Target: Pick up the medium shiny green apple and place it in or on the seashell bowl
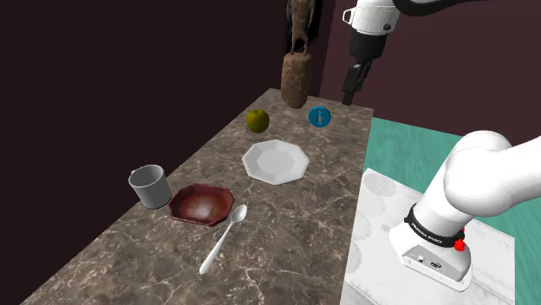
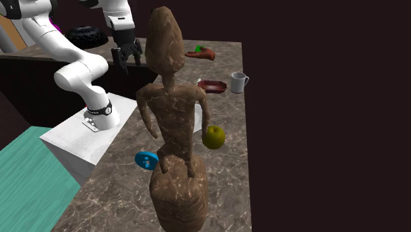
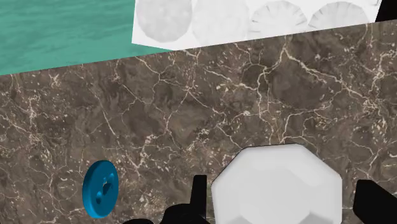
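The yellow-green apple (image 1: 257,120) (image 2: 213,137) sits on the marble counter beside the brown statue. Just in front of it in the shoulder view lies a white faceted bowl (image 1: 275,161) (image 3: 277,188). A dark red bowl (image 1: 201,204) (image 2: 212,86) lies nearer that view's front. My black gripper (image 1: 349,94) (image 2: 126,54) hangs open and empty high above the counter's middle, up and to the right of the apple in the shoulder view. In the wrist view the open gripper (image 3: 286,202) frames the white bowl far below, without touching it.
A tall brown statue (image 1: 297,74) (image 2: 174,118) stands at the counter's far end next to the apple. A blue disc (image 1: 320,116) (image 2: 146,159) (image 3: 100,189) stands on edge near it. A grey cup (image 1: 150,186) (image 2: 238,82) and a spoon (image 1: 224,239) lie by the red bowl.
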`<action>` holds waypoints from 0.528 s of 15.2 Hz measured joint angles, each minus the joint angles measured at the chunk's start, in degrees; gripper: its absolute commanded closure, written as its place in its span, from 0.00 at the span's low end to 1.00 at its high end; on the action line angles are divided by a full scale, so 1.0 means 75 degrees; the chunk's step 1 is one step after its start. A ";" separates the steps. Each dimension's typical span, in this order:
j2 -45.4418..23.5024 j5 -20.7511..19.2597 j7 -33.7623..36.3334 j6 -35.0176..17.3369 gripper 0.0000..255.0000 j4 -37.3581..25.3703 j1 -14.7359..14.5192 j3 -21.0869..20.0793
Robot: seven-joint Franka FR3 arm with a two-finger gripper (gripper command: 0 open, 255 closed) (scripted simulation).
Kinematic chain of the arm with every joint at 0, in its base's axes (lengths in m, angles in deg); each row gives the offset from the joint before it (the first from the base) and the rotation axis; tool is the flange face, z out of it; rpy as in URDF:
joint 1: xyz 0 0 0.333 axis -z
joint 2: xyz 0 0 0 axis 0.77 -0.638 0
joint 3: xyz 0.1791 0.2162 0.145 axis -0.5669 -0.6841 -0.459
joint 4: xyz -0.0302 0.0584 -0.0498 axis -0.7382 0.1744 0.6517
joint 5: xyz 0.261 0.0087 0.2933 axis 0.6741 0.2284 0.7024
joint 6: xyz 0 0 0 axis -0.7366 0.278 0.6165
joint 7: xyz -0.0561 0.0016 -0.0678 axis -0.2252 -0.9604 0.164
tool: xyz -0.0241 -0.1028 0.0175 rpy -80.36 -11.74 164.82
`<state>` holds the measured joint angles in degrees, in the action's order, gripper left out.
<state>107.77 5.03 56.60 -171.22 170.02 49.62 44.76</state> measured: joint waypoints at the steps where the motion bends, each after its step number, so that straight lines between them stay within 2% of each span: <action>1: 0.0000 0.0000 0.0000 0.0000 0.00 0.0000 0.0000 0.0000; 4: -0.0622 -0.0079 -0.0144 -0.0379 0.00 -0.0206 0.0016 0.0059; 8: -0.1903 -0.0191 -0.0371 -0.0903 0.00 -0.0895 0.0031 0.0120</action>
<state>93.50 3.60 53.82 -177.99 163.30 49.85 45.66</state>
